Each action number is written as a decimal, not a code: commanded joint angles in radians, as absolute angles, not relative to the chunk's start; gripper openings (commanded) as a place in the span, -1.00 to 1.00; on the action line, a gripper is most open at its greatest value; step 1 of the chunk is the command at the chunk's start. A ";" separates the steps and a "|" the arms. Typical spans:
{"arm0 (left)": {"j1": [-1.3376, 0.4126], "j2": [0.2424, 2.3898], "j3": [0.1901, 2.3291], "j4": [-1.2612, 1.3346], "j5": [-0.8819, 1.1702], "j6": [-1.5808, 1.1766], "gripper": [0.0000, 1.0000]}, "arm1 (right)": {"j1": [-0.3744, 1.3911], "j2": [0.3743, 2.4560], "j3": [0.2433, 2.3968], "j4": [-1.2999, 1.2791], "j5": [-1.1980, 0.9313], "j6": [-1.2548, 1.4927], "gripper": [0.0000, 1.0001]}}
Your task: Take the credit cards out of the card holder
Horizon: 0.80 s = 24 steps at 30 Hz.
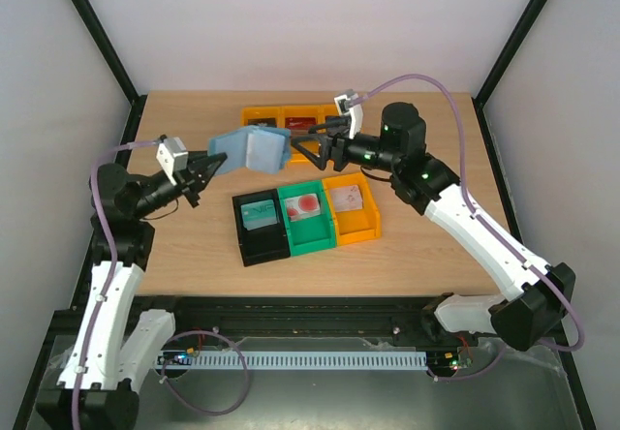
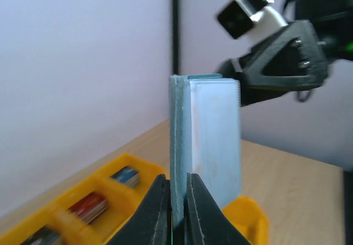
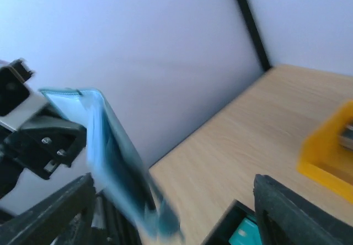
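Observation:
The card holder (image 1: 252, 147) is a slate-blue wallet held in the air over the back of the table, half folded. My left gripper (image 1: 215, 165) is shut on its left edge; in the left wrist view the wallet (image 2: 207, 140) stands upright out of the pinched jaws (image 2: 177, 201). My right gripper (image 1: 298, 151) stands open just right of the wallet, not gripping it. In the right wrist view the blurred wallet (image 3: 118, 168) hangs between the spread fingers (image 3: 298, 212). Credit cards lie in the bins: a teal card (image 1: 260, 213), a red-marked card (image 1: 305, 206) and a pale card (image 1: 349, 198). No card shows in the wallet.
A black bin (image 1: 254, 248), a green bin (image 1: 312, 236) and an orange bin (image 1: 358, 227) stand side by side mid-table. A yellow divided tray (image 1: 260, 117) with more cards (image 2: 88, 206) sits at the back, under the wallet. Dark frame posts rise at the back corners.

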<state>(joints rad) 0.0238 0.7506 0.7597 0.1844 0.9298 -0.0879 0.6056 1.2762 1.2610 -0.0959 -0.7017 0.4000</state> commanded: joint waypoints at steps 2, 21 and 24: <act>-0.072 0.768 0.841 0.221 1.018 -0.146 -0.95 | 0.646 1.263 1.254 0.143 -0.946 0.483 0.70; -0.120 0.776 0.889 0.267 0.934 -0.330 -0.95 | 0.663 1.217 1.257 -0.019 -0.752 0.350 0.82; -0.120 0.766 0.876 0.278 0.941 -0.341 -0.95 | 0.664 1.244 1.257 0.028 -0.735 0.385 0.59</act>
